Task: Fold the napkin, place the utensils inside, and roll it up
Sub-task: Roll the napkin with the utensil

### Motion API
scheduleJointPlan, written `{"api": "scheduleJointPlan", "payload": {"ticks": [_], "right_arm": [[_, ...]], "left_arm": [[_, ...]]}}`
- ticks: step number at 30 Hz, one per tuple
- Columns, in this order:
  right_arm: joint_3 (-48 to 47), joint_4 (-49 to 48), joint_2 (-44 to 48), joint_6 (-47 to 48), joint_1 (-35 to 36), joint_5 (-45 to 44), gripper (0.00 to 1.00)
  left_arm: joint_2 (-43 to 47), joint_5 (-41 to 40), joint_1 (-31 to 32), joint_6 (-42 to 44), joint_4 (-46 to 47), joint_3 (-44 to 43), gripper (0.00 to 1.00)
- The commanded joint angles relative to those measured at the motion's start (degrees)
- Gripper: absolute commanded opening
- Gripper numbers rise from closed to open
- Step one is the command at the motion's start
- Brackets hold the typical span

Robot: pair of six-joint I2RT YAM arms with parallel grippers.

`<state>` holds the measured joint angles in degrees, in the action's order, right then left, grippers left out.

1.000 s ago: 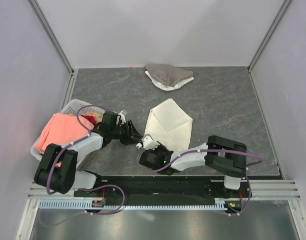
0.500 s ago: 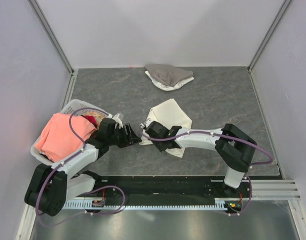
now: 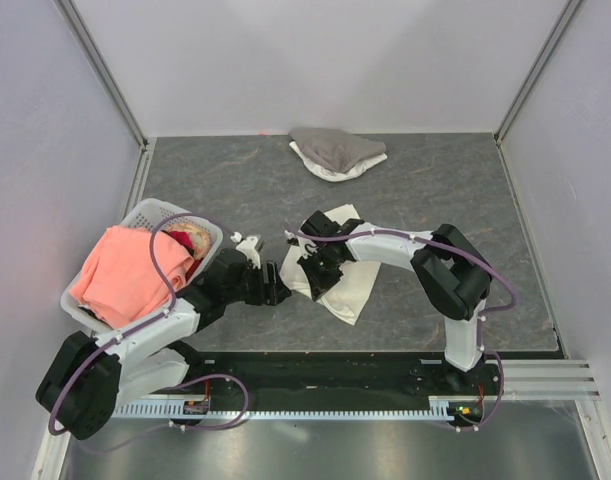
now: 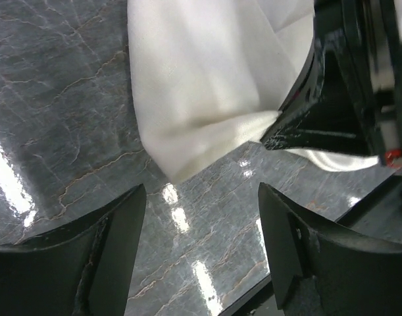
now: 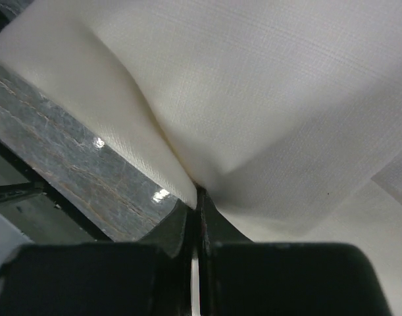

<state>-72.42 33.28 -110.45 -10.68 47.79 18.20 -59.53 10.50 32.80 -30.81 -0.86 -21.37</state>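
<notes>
The right jaws are clenched on a fold of the napkin [image 5: 266,99]: their two black fingers [image 5: 187,227] press together with the cream cloth pinched between them, and the cloth rises in a ridge away from the grip. Seen from above, the right arm [image 3: 385,241] reaches across toward the left, so its jaws sit at the napkin's left side. The napkin [image 3: 353,285] lies partly folded on the dark grey desk [image 3: 235,180], near the middle, with a small part showing beyond the arm and a longer flap trailing toward the near edge. The left jaws are released — their fingers [image 4: 112,253] stand wide apart with only bare desk between them, grasping nothing. They sit low over the desk just beside the napkin's near-left corner, which points toward them in the left wrist view. At the desk's left edge a white basket [image 3: 150,210] holds a salmon-pink cloth [image 3: 120,275] that hangs over its rim. A grey-and-white cloth heap [image 3: 335,152] lies at the far side — well apart from the napkin.
</notes>
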Motion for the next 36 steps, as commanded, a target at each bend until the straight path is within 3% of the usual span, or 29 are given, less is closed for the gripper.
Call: {"api": "scheduleJointPlan", "payload": {"ticks": [1,13,27,36], "right_arm": [[-0.9,2.6,-4.1,0.7,-2.0,7.2,0.0],[-1.1,2.6,-6.3,1.4,-3.8,9.8,0.0],[-1.4,3.4,-8.5,2.7,-5.2,11.9,0.0],[-1.8,3.8,-9.3,3.1,-5.8,12.7,0.0]], "left_arm": [[1.2,-6.6,2.6,5.1,2.9,0.7,0.77],[-9.7,-12.1,3.3,4.5,2.1,-5.0,0.67],[-14.3,-14.4,3.3,6.4,5.3,-6.7,0.56],[-13.2,-11.7,3.3,9.2,10.0,-5.2,0.48]]}}
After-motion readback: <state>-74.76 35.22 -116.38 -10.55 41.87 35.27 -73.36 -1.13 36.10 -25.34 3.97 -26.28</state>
